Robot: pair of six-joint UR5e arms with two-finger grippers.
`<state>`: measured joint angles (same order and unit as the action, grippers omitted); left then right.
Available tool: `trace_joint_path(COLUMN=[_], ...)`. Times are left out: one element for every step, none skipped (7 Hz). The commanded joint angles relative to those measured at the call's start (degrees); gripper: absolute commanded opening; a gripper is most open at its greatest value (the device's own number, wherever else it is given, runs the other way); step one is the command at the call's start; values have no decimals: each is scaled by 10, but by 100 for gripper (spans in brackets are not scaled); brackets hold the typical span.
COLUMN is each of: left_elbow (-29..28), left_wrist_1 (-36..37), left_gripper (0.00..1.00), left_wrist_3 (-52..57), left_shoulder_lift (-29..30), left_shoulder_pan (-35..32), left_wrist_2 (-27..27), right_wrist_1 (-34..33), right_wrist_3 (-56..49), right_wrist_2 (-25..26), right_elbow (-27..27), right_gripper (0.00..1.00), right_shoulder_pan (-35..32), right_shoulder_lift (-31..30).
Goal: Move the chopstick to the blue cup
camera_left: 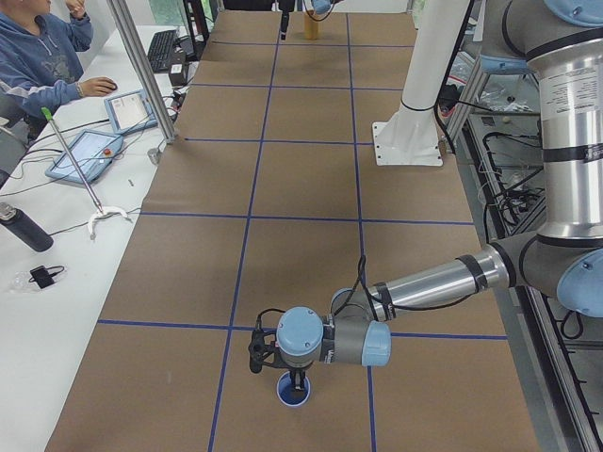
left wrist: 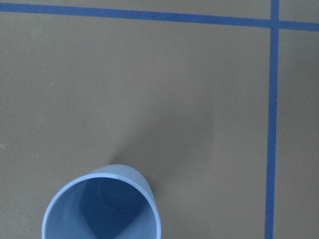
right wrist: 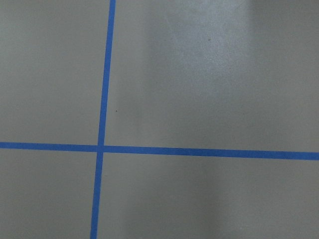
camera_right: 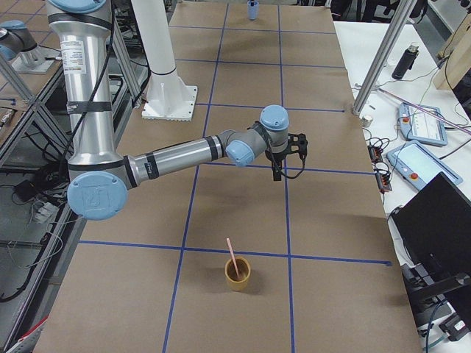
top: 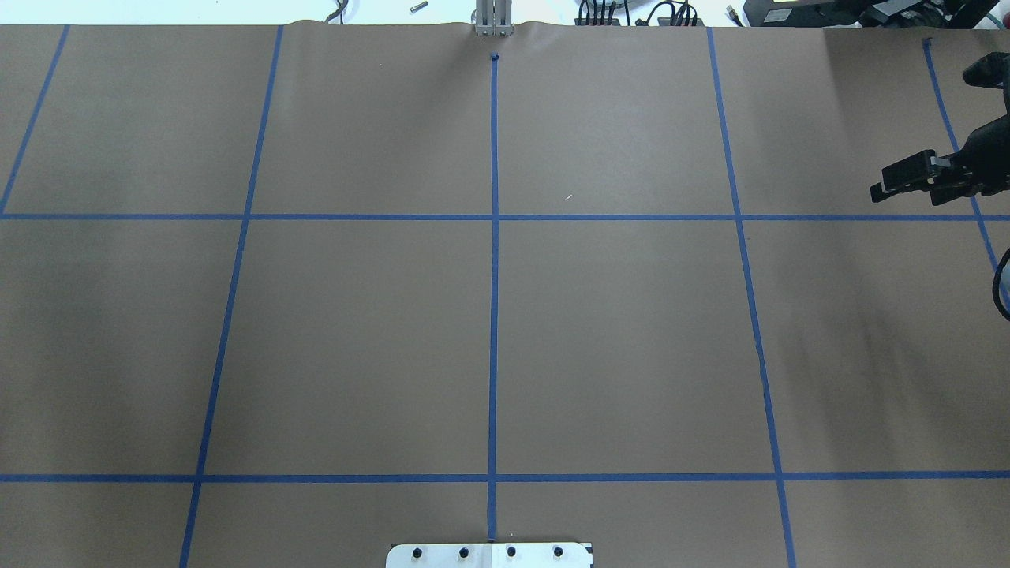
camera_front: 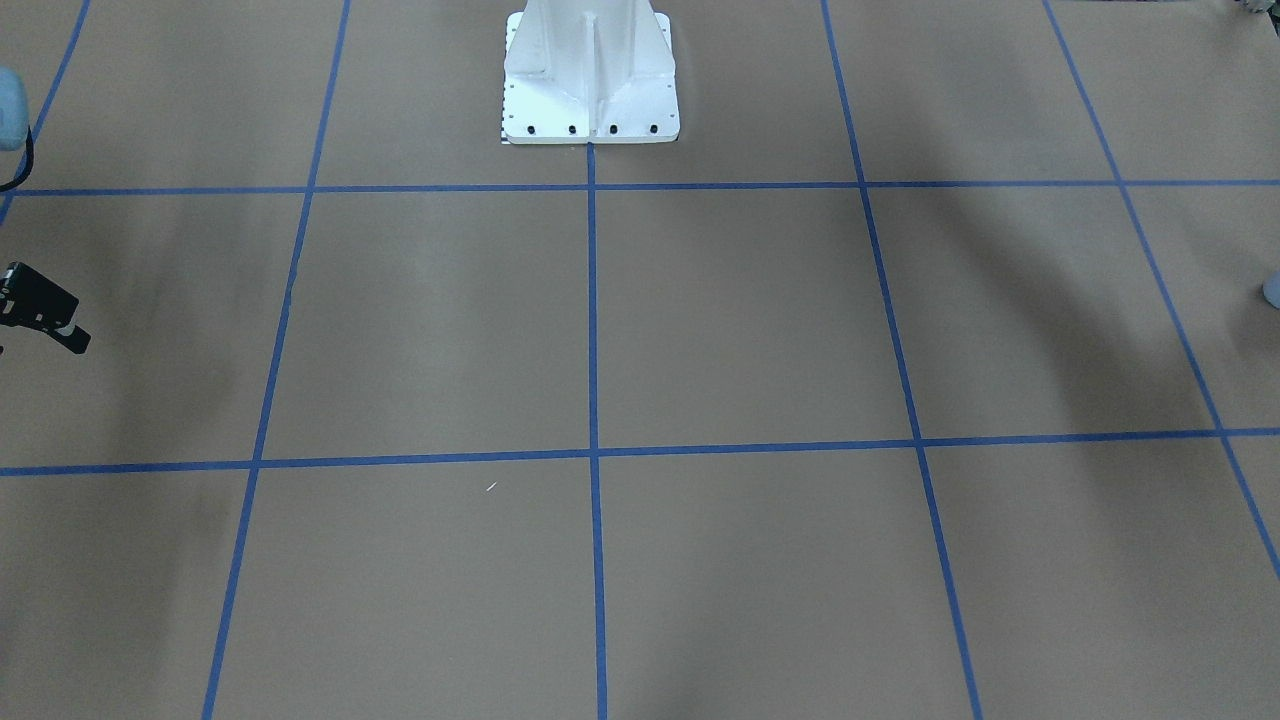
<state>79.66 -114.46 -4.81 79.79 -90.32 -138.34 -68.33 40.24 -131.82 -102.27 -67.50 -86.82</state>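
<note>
The right hand [camera_right: 277, 169], open and empty, hovers over the worktop [camera_right: 331, 220] with the pink chopstick [camera_right: 232, 254] leaning in the yellow cup [camera_right: 237, 278] at its 7 o'clock, so the pick-up looks pending: shift over, descend, pinch the stick, then carry toward the blue cup [left wrist: 104, 209].

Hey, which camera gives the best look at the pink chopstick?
The exterior right view: the thin pink chopstick stands leaning in the round yellow cup, near the camera. The exterior left view shows that cup far away, the chopstick too small to make out. The other views miss it.
</note>
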Motion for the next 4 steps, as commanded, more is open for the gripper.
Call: trace_joint_path(left_elbow=[-1, -4, -15, -20], left_wrist_1=[-1, -1, -2, -2], left_gripper=[97, 97, 97, 97], left_wrist_3=[1, 0, 2, 2], left_shoulder_lift=[0, 4, 7, 8], left_shoulder_pan=[12, 22, 28, 30], left_wrist_2=[1, 4, 5, 7], right_wrist_1=[0, 0, 0, 0], right_wrist_3=[-1, 0, 0, 0], right_wrist_2=[12, 12, 12, 12], right_elbow=[5, 8, 9, 9], right_gripper=[100, 100, 100, 100], right_shoulder_pan=[1, 0, 1, 0], right_shoulder_lift=[1, 1, 1, 1])
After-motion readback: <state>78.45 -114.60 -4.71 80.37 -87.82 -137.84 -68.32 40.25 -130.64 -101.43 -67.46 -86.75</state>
